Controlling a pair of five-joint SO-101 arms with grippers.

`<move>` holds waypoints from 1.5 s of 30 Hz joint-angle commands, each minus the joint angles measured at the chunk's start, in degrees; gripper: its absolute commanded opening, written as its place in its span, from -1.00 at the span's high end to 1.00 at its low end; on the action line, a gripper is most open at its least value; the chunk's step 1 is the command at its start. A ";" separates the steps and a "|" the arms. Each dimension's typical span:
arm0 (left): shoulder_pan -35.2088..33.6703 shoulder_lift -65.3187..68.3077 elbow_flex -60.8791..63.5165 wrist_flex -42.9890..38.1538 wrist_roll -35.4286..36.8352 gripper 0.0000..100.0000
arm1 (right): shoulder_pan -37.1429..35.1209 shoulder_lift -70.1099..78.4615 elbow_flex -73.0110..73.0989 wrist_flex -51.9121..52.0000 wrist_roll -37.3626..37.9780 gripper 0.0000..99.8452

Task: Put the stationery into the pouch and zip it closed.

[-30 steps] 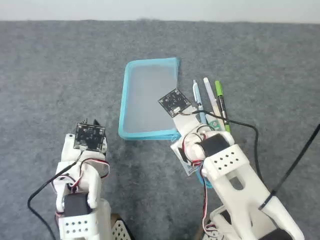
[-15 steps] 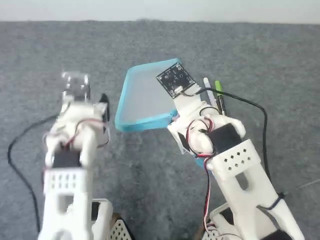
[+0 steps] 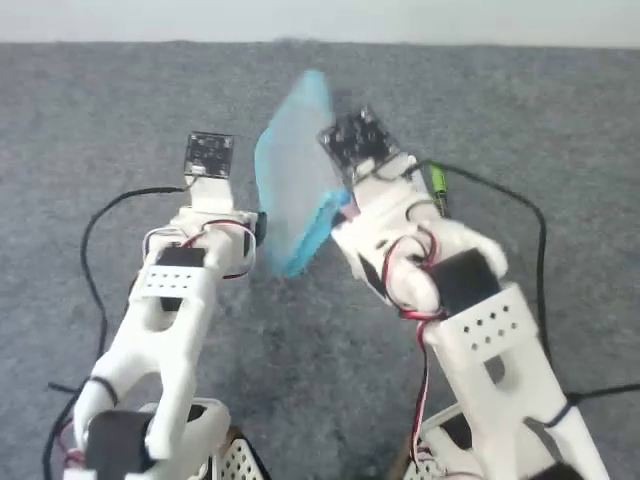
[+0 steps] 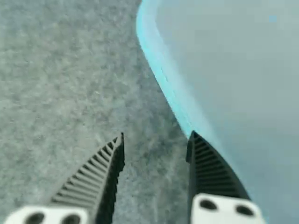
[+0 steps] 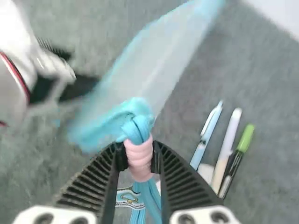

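Observation:
The teal-edged translucent pouch [image 3: 293,165] is lifted off the grey mat and tilted steeply on edge. My right gripper [image 5: 138,156] is shut on the pink tab and teal strap at the pouch's [image 5: 149,79] near corner. My left gripper [image 4: 154,142] is open just above the mat, with nothing between its fingers. One of its fingertips [image 4: 196,142] is right beside the pouch's teal rim [image 4: 163,74]. Three pens lie side by side on the mat to the right of the pouch: a blue one [image 5: 208,133], a white one [image 5: 228,140] and a green one [image 5: 240,147]. The green pen [image 3: 437,180] peeks out past the right arm.
Grey carpet-like mat [image 3: 120,110] covers the table up to a pale wall at the back. A small printed card [image 5: 126,198] lies under my right gripper. The left arm [image 5: 28,79] sits close to the pouch's other side.
The right gripper has raised the pouch's corner, swinging the pouch from flat to steeply tilted. The left arm has moved forward and to the right, up against the pouch.

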 commanded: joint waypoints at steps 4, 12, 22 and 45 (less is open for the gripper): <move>12.22 1.49 -0.92 -1.85 4.57 0.58 | -5.23 11.56 -20.57 8.48 -0.62 0.99; 8.09 0.88 -0.92 -3.34 8.70 0.58 | -13.32 11.65 -13.45 7.87 -0.35 0.99; -6.59 -14.15 1.71 6.24 10.02 0.58 | -9.80 1.89 23.03 -13.93 -0.09 0.99; 8.09 -59.16 9.54 33.49 -11.60 0.47 | -3.30 4.44 24.00 -16.22 -2.64 0.99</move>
